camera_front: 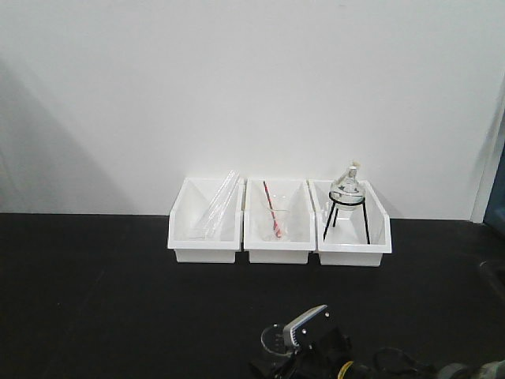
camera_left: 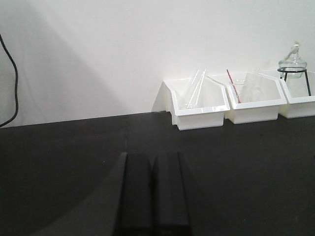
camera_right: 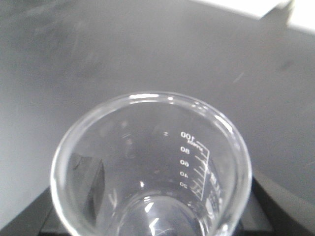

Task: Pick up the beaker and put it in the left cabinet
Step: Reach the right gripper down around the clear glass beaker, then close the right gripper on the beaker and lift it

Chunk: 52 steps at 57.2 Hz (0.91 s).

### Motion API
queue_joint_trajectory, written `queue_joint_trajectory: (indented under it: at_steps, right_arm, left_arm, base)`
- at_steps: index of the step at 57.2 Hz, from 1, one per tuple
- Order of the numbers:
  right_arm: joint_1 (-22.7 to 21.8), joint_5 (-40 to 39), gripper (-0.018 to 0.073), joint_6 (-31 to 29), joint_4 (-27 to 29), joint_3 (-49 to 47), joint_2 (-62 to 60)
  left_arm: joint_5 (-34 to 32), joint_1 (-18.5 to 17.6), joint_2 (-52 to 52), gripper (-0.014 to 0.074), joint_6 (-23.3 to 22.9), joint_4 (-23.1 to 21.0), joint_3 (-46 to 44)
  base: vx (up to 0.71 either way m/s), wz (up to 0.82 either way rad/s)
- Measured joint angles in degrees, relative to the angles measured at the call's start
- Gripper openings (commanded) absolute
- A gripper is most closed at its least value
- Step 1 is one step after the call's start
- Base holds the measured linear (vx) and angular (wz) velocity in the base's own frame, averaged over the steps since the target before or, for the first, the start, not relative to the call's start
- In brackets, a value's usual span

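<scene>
While the small clear cylindrical glass beaker [camera_right: 147,162] is being gripped between the dark jaws of the right gripper [camera_right: 152,216], its thick round rim and pale printed scale are being shown from above. One beaker is being counted. It is being held over the matt black tabletop [camera_front: 95,300], at its near side, well apart from the three white plastic bins [camera_front: 280,254] being shown in a row against the white wall [camera_front: 237,79]. Slanted clear glass tubes [camera_front: 217,209], too overlapped for counting, are being shown in the left bin, one clear glass with a red stick [camera_front: 278,221] in the middle bin, and one round flask on a black tripod [camera_front: 347,201] in the right bin. The numerals 100, 80, 60, 40 and 20 are being read, mirrored, through the beaker wall. The left gripper [camera_left: 151,191] is being shown closed, its two dark fingers pressed together with nothing between them.
</scene>
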Motion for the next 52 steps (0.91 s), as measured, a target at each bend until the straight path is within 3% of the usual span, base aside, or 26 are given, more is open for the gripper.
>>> queue_joint_trajectory:
  at_steps: [4,19,31,43,52]
  right_arm:
    - [0.0,2.5,-0.0015,1.9,-1.0,0.0,-2.6]
    - [0.0,5.4,-0.0009,11.3,-8.1,0.0,-13.6]
    - [0.1,9.0,-0.0009,23.3,-17.2,-5.1,-21.0]
    - [3.7,18.6,-0.0009,35.1,-28.1,-15.5,-24.2]
    - [7.9,24.1,-0.0009,38.9,-30.8,-20.2,-24.3]
  left_arm:
    - [0.0,0.0,0.0,0.0001,0.0,0.0,0.0]
    - [0.0,0.0,0.0,0.0001,0.0,0.0,0.0]
    - [0.0,0.0,0.0,0.0001,0.0,0.0,0.0]
    - [0.0,0.0,0.0,0.0001,0.0,0.0,0.0]
    - [0.0,0.0,0.0,0.0001,0.0,0.0,0.0]
  base:
    - [0.00,0.00]
    - [0.00,0.00]
    - [0.00,0.00]
    - [0.00,0.00]
    - [0.00,0.00]
